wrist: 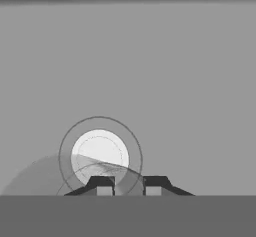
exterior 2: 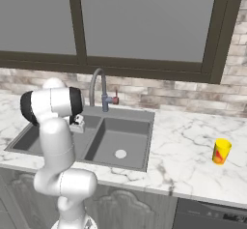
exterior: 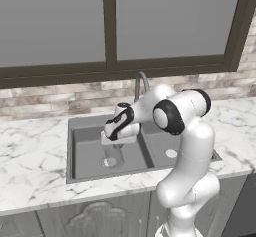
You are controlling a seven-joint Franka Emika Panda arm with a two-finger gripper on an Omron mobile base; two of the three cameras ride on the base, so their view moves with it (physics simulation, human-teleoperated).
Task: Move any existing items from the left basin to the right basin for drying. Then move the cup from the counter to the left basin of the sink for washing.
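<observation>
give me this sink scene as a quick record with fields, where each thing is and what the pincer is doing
tumbler: grey, translucent, upright in the left basin, over its white drain
pincer: lowered into the left basin at the tumbler's rim, one fingertip inside the rim, the other outside, jaws narrow
grip: cannot tell whether the wall is clamped
right basin: holds no items, white drain bare
yellow cup: upright on the counter, right of the sink
tap: grey gooseneck behind the basins
</observation>
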